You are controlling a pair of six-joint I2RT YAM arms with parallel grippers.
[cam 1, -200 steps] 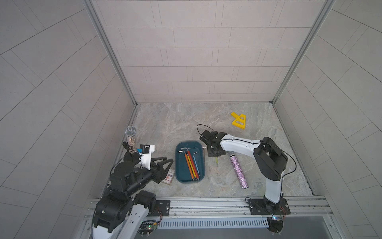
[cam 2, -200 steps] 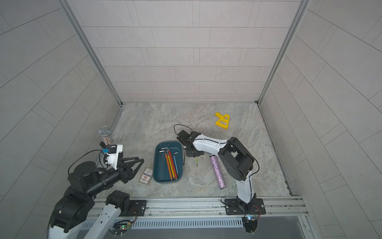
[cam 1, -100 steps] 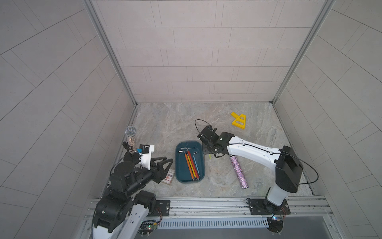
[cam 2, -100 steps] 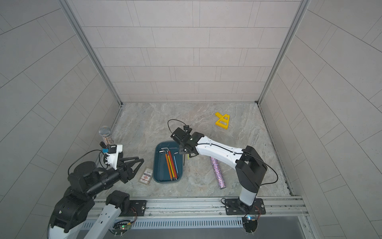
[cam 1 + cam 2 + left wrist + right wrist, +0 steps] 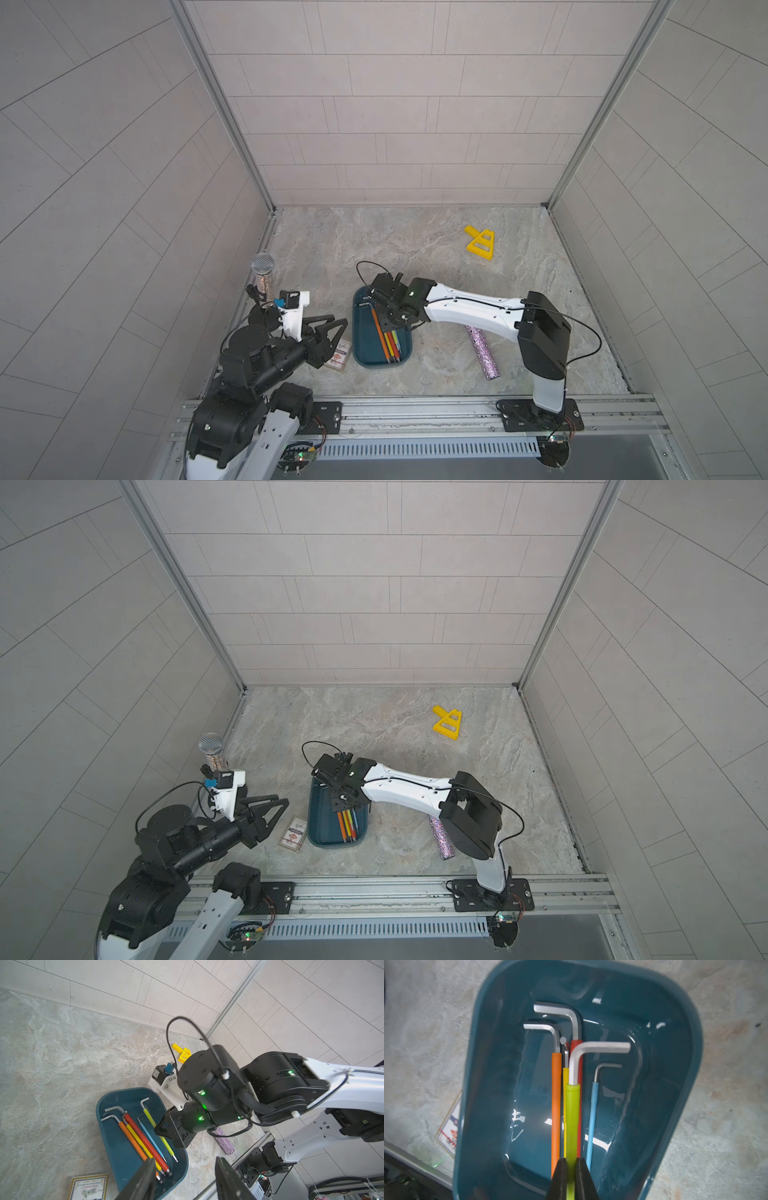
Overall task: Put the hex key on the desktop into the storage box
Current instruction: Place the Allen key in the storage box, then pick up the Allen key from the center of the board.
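right jaws: the right gripper (image 5: 571, 1162) is clamped on the lime-green hex key (image 5: 572, 1105), pinching the coloured sleeve well back from the bend
left jaws: the left gripper (image 5: 185, 1167) is about half open with nothing in it, parked beside the tub, so it's out of the way
nearest stuff: a little printed card (image 5: 338, 358) lies flat on the table, just beside the near corner of the storage box (image 5: 670, 1047)
where the key is: over the open tub, lined up with its long side and sitting above the keys already inside. Can't tell if its far tip touches anything yet
already in there: orange (image 5: 556, 1105), yellow (image 5: 565, 1076), red (image 5: 576, 1045) and blue (image 5: 591, 1115) keys, lying side by side
step in hand, my guess: the drop-off, task looks nearly done
how I'd do it: go lower first, a drop from height onto steel will bounce. Keep it parallel to the others and aim for the gap between red and blue, since the short leg points that way. Open gently, then lift straight up so the pads don't drag the sleeve along
further out: a purple glitter tube (image 5: 482, 353) beside the right arm, not involved
far end: a yellow plastic piece (image 5: 481, 243), well apart from everything
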